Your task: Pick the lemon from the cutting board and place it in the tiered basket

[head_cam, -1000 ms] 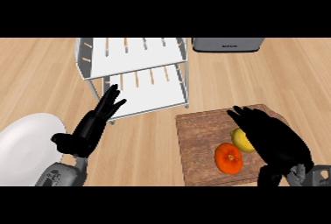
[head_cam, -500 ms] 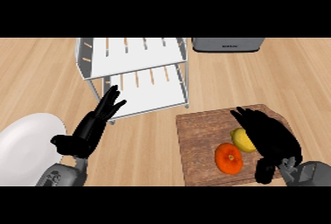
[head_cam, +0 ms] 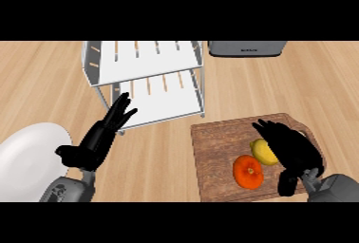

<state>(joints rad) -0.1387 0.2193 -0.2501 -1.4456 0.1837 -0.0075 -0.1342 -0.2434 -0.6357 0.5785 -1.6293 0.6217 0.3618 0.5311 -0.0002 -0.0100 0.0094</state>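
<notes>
A yellow lemon (head_cam: pixel 263 152) lies on the brown wooden cutting board (head_cam: pixel 217 142) at the lower right, next to an orange fruit (head_cam: pixel 248 171). My right hand (head_cam: pixel 294 151) rests over the lemon's right side, its fingers open and extended and hiding part of it. The white tiered basket (head_cam: pixel 147 78) with metal posts stands at the back, left of centre. My left hand (head_cam: pixel 101 137) is open with fingers straight, resting at the lower left in front of the basket.
A white plate (head_cam: pixel 28 159) lies at the left edge beside my left forearm. A grey toaster (head_cam: pixel 247 48) stands at the back right. Bare wooden counter lies between board and basket.
My right hand has slid a little left and away from me and lowered onto the lemon, fingers still open. The left hand and the fruit have not moved.
</notes>
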